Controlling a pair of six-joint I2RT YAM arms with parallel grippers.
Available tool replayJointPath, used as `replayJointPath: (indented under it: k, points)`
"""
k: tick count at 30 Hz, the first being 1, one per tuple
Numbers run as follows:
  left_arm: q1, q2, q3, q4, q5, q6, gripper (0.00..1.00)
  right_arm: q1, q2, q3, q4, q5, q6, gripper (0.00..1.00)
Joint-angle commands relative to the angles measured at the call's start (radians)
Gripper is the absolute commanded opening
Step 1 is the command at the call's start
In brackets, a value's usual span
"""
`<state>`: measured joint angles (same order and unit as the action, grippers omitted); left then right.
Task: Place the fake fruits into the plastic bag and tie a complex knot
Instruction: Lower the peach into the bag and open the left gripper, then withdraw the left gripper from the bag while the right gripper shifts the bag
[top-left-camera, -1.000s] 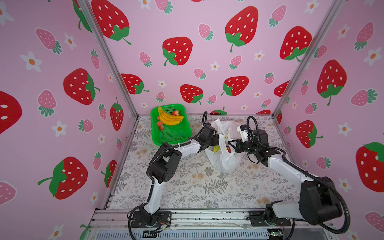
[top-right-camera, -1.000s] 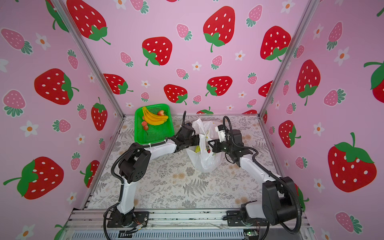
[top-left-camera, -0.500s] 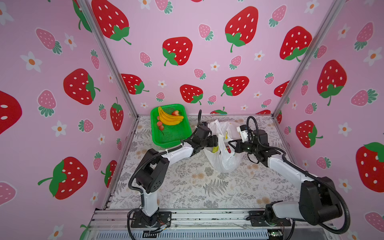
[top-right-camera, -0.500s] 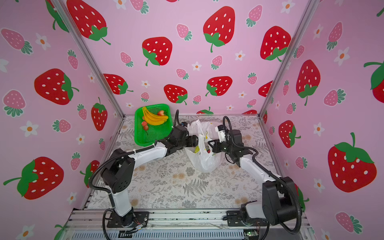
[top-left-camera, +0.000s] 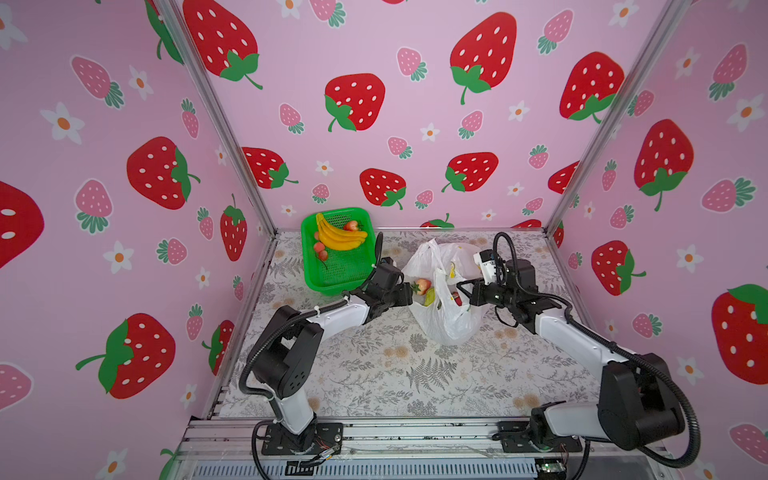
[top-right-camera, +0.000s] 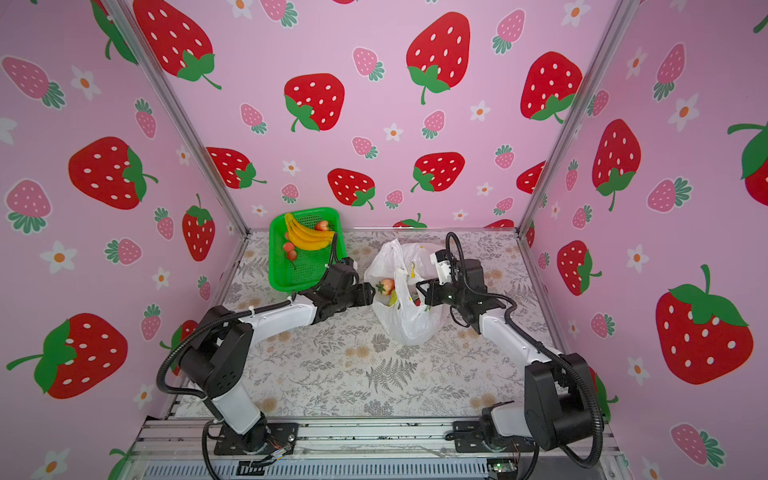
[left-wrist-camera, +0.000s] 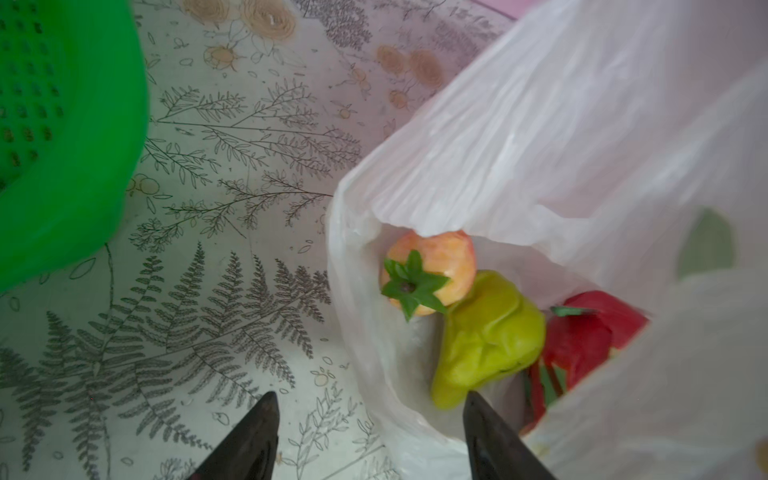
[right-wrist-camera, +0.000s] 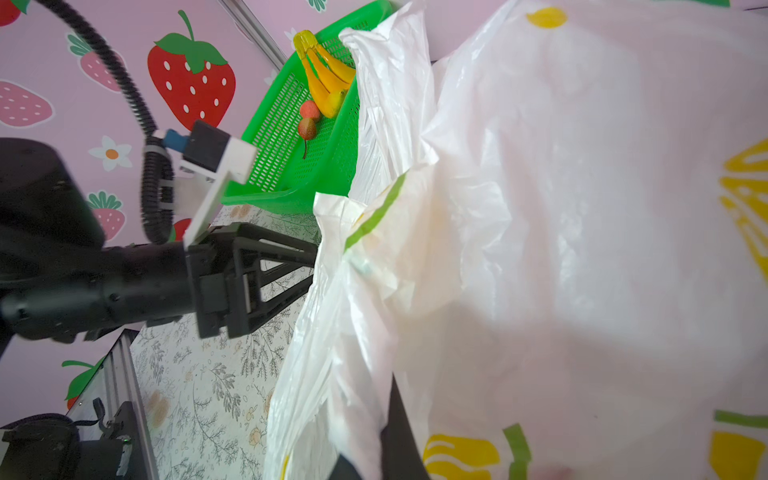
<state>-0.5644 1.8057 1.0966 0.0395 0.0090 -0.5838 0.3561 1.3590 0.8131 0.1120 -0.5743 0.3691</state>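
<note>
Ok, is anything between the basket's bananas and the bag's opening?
Only the left end effector, open at the mouth of the plastic bag. Otherwise just the green basket wall surrounds the banana bunch.

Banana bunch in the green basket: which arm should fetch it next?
Probably left: the left tool is open and empty near the green basket; the right tool is shut on the plastic bag.

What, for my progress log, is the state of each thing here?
Bag: upright, mouth open, handles not knotted.
Left gripper: open, empty, at the bag's mouth.
Right gripper: shut on the bag's rim.
Pink fruit: in the bag.
Green fruit: in the bag.
Red fruit: in the bag.
Bananas: in the basket.
Basket: upright, holding fruit.
</note>
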Motion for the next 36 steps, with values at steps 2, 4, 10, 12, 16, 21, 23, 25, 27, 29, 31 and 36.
replayJointPath:
  k: [2,4,10,12,16,21,23,25,27,29,31,36]
  points:
    - [0.003,0.084,0.118,-0.034,0.07,-0.004,0.51,0.0,-0.018,-0.008,0.002,0.006,-0.016,0.02]
    - [0.003,0.102,0.135,-0.025,0.094,-0.004,0.42,0.001,-0.017,-0.006,0.0,0.008,-0.016,0.02]
    - [0.001,0.064,0.105,0.023,0.175,0.004,0.14,0.001,-0.014,0.003,-0.008,0.019,-0.01,0.02]
    - [-0.001,0.008,0.061,0.062,0.216,-0.012,0.07,-0.001,-0.029,0.012,-0.022,0.041,-0.006,0.02]
    - [-0.036,-0.139,0.004,0.127,0.36,-0.063,0.0,-0.011,-0.098,0.059,-0.112,0.146,-0.022,0.02]
    - [-0.08,-0.263,0.002,0.193,0.527,-0.132,0.0,-0.012,-0.172,0.143,-0.254,0.322,-0.085,0.02]
    - [-0.08,-0.29,-0.003,0.208,0.554,-0.158,0.0,-0.012,-0.181,0.173,-0.292,0.369,-0.104,0.02]
    - [-0.078,-0.309,-0.006,0.177,0.537,-0.149,0.0,-0.012,-0.182,0.202,-0.321,0.397,-0.116,0.02]
    - [-0.075,-0.318,-0.009,0.141,0.511,-0.134,0.0,-0.013,-0.18,0.216,-0.323,0.401,-0.118,0.02]
    - [-0.071,-0.319,-0.016,0.114,0.479,-0.118,0.0,-0.013,-0.175,0.22,-0.314,0.391,-0.112,0.03]
    - [-0.061,-0.319,-0.028,0.092,0.451,-0.105,0.0,-0.012,-0.16,0.225,-0.305,0.367,-0.108,0.03]
    - [-0.017,-0.328,-0.043,0.019,0.398,-0.042,0.16,-0.013,-0.13,0.187,-0.214,0.246,-0.076,0.03]
